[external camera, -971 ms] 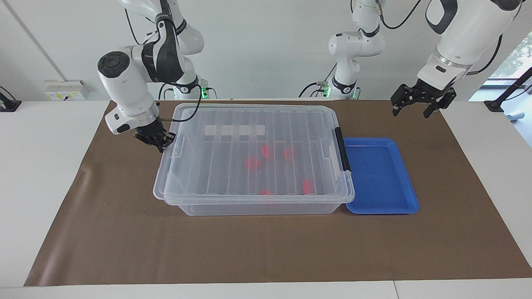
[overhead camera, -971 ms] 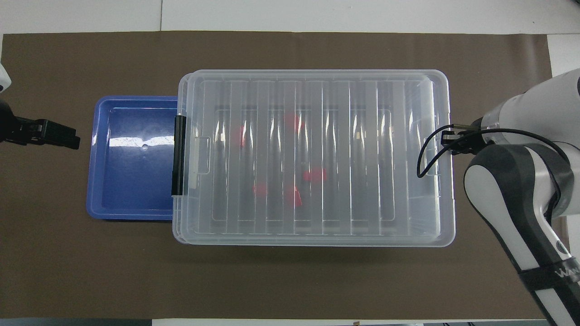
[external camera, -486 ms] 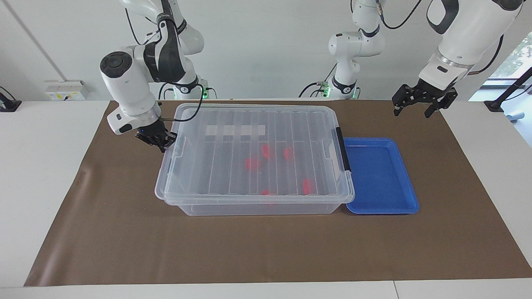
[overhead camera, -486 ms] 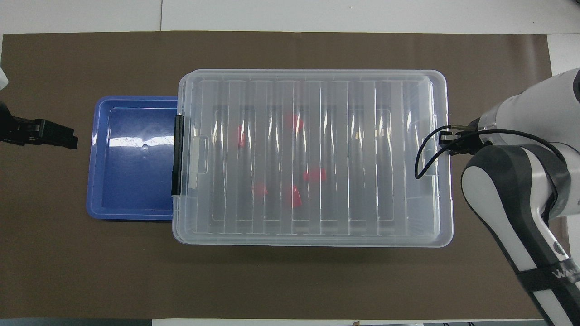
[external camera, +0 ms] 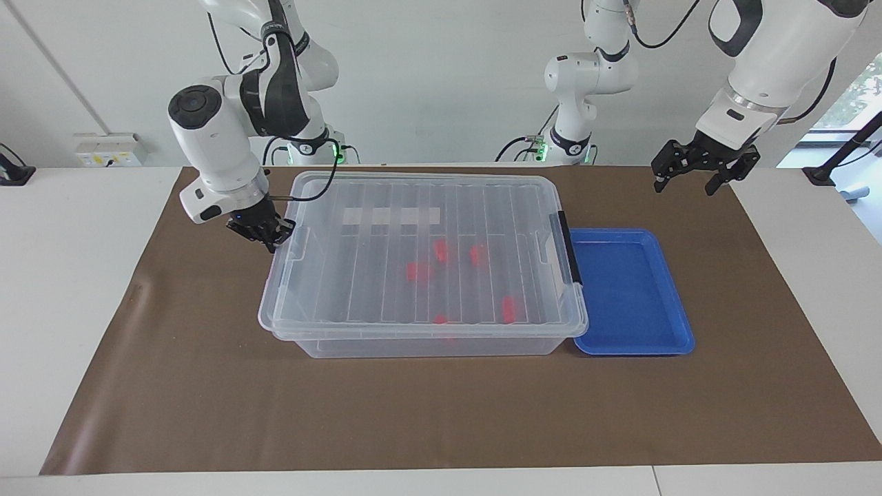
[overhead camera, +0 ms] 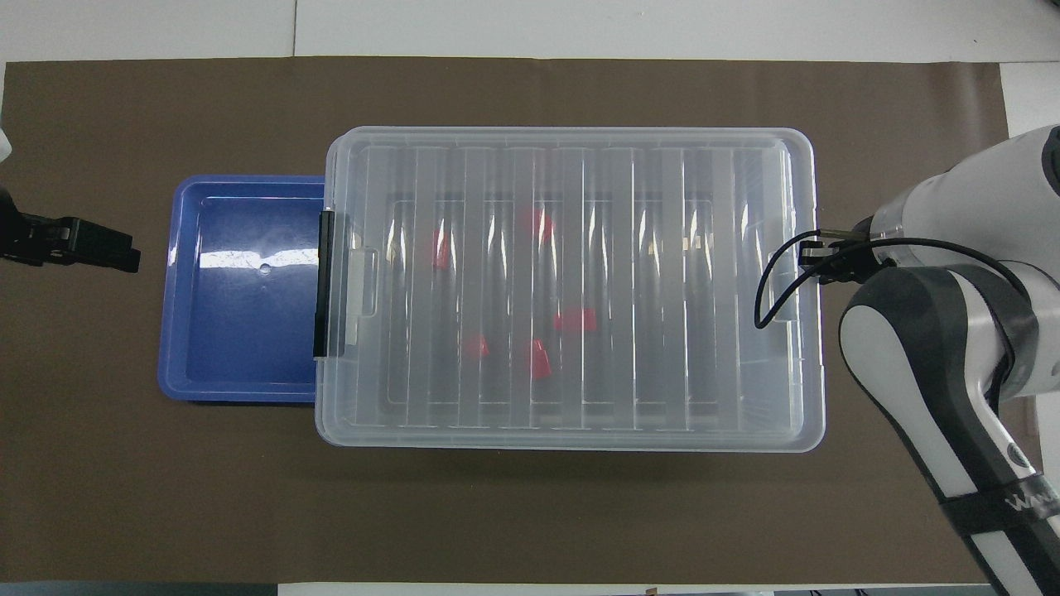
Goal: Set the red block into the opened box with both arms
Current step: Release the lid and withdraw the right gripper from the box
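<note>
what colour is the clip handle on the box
Black: the clip handle on the clear box, shown best in the overhead view.

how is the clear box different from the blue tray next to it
The box is clear, tall, and covered by a ribbed lid; the blue tray is opaque, shallow, and open-topped. Red blocks lie inside the box; the tray holds nothing. Both are rectangular plastic, side by side on the brown mat.

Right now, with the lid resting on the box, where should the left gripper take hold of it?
Probably the lid's overhanging end lip beside the black clip, which juts over the blue tray. Bring the left gripper in level from the left arm's end, jaws above and below the lip.
</note>
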